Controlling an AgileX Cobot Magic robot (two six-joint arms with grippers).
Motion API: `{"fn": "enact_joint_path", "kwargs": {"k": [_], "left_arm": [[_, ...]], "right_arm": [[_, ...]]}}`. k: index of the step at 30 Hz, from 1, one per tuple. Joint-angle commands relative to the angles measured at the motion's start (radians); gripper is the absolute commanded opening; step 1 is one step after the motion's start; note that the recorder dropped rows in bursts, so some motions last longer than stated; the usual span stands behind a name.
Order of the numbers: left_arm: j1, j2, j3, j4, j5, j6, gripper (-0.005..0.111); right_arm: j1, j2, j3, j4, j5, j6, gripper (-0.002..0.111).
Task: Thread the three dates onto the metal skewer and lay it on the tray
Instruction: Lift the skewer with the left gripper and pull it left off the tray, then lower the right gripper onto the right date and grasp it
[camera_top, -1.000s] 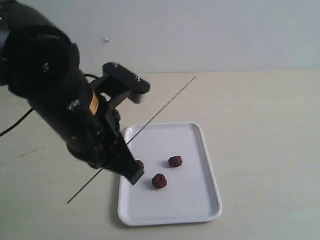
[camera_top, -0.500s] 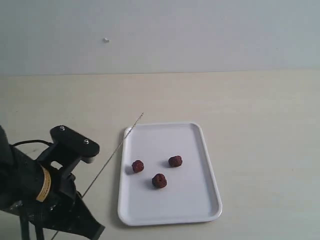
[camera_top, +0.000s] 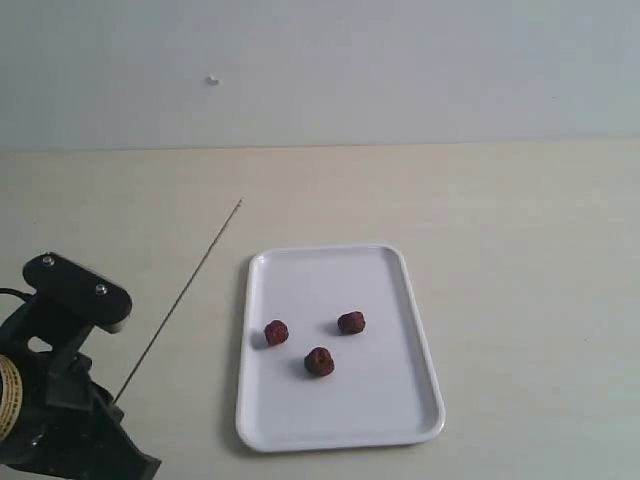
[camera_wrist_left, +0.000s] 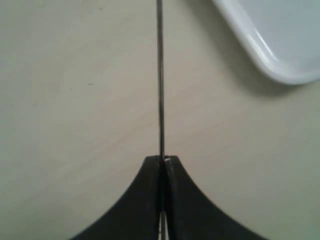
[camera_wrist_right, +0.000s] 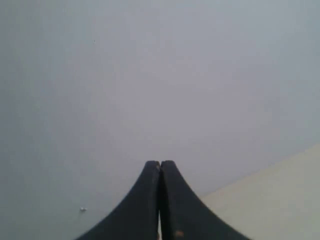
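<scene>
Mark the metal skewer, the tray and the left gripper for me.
metal skewer (camera_top: 178, 300), exterior view, mid-shaft.
tray (camera_top: 340, 280), exterior view, bare floor.
left gripper (camera_wrist_left: 162, 159), left wrist view, between its fingertips.

Pale beige tabletop with faint wood grain, white rectangular tray lying flat on it — rounded corners, low raised rim.

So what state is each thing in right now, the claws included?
left claw: shut on the skewer, near one end.
right claw: shut, holding nothing.
skewer: bare, no date on it, off the tray.
dates: three, loose on the tray, apart from one another.
tray: lying flat, holding only the dates.
</scene>
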Motion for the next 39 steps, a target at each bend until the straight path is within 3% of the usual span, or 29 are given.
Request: {"fn": "enact_joint_path", "kwargs": {"k": [1,7,12,14,17,22,26,29,35,39], "left_arm": [[0.003,-0.016,0.007,0.011,-0.013,-0.011,0.000],[0.003,-0.016,0.007,0.005,-0.013,-0.011,0.000],[0.003,-0.016,0.007,0.000,-0.013,-0.011,0.000],[0.003,-0.016,0.007,-0.004,-0.013,-0.011,0.000],[0.003,-0.016,0.007,-0.006,-0.013,-0.011,0.000],[0.003,-0.016,0.007,-0.007,0.022,-0.007,0.000],[0.003,-0.016,0.007,-0.007,0.049,-0.007,0.000],[0.003,-0.016,0.007,-0.007,0.051,-0.007,0.000],[0.003,-0.016,0.007,-0.007,0.033,0.008,0.000],[0.003,-0.016,0.007,-0.007,0.023,0.013,0.000]], "right_arm": [[-0.006,0.254,-0.158,-0.074,0.048,-0.034,0.000],[-0.004,0.787,-0.498,-0.061,0.377,-0.147,0.000],[0.025,1.214,-0.754,0.301,0.725,-0.608,0.000],[0.070,1.334,-0.847,0.336,0.833,-0.673,0.000],[0.172,1.475,-0.945,0.283,0.917,-0.640,0.000],[0.340,1.619,-1.026,0.095,0.909,-0.445,0.000],[0.416,1.696,-1.096,0.000,0.927,-0.303,0.002],[0.436,1.753,-1.168,-0.001,0.977,-0.251,0.012],[0.474,1.861,-1.303,-0.001,1.041,-0.175,0.043],[0.493,1.927,-1.370,-0.002,1.037,-0.166,0.050]]}}
